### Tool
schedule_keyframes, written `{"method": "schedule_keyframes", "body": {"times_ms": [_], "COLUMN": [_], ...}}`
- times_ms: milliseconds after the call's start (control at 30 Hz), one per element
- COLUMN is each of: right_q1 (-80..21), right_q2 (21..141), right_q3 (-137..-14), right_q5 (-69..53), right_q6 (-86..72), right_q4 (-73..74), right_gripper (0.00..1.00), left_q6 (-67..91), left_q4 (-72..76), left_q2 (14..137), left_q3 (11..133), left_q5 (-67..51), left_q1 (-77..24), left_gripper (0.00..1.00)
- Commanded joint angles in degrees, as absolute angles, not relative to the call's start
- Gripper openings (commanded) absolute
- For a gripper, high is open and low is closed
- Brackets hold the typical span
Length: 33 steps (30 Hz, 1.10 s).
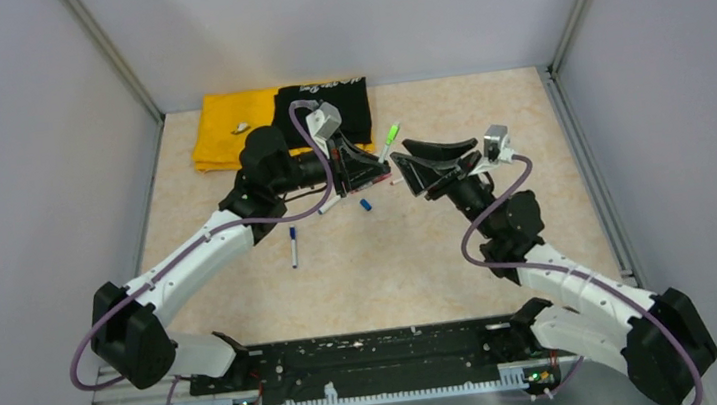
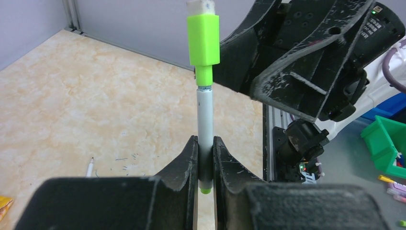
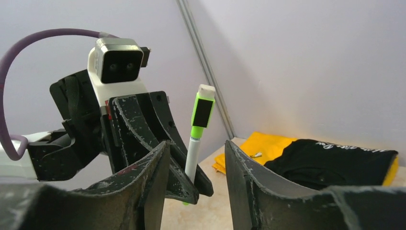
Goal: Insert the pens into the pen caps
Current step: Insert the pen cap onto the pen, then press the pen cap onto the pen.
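Observation:
A white pen [image 2: 206, 120] wearing a lime-green cap [image 2: 203, 40] stands upright in my left gripper [image 2: 206, 160], which is shut on its lower barrel. From above, this capped pen [image 1: 389, 141] sticks out of the left gripper [image 1: 378, 172] over the middle of the table. My right gripper [image 1: 402, 173] faces it from the right and stands open [image 3: 196, 146]; the pen [image 3: 193, 155] shows just beyond its gap, untouched. A loose blue pen cap [image 1: 366, 204] lies below the grippers. A pen with a blue cap [image 1: 293, 247] and a white pen [image 1: 330, 205] lie on the table.
A yellow cloth [image 1: 223, 128] with a black cloth [image 1: 329, 105] on it lies at the back left. Grey walls enclose the table on three sides. A green bin [image 2: 389, 140] sits beyond the table's front edge.

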<state>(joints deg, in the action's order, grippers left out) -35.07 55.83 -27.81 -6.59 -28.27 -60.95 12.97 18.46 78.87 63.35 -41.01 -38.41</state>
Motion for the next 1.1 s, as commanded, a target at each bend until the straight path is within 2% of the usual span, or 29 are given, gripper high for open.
{"method": "schedule_keyframes", "body": {"times_ms": [0, 267, 500, 667, 800, 933, 1067], "right_q1": [-35.0, -35.0, -35.0, -35.0, -35.0, -33.7, -29.8], "right_q2": [49.4, 44.0, 44.2, 47.7, 51.2, 57.6, 61.8], "right_q3": [-31.6, -42.4, -51.0, -62.9, -69.0, -75.7, -78.9], "right_q5": [-6.9, -3.0, -1.1, 3.6, 3.4, -0.5, -11.2], "right_q6": [-23.6, -20.4, -18.4, -18.4, -21.0, -23.6, -27.8], "right_q4": [-50.3, -24.7, -10.1, 3.9, 8.1, 12.9, 12.2], "right_gripper": [0.47, 0.50, 0.52, 0.59, 0.60, 0.60, 0.58], "left_q6": [12.0, 12.0, 12.1, 12.2, 12.2, 12.3, 12.1], "left_q4": [20.5, 20.1, 20.0, 20.0, 20.0, 20.0, 20.1], "left_q2": [77.2, 77.5, 77.8, 78.0, 78.1, 78.4, 78.3], "left_q3": [64.2, 64.4, 64.6, 64.7, 64.7, 64.8, 64.9], "left_q5": [-41.0, -40.9, -41.2, -41.6, -41.7, -42.1, -42.3], "left_q1": [-38.3, -38.3, -38.3, -38.4, -38.4, -38.6, -38.7], "left_gripper": [0.00, 0.00, 0.00, 0.00, 0.00, 0.00, 0.00]}}
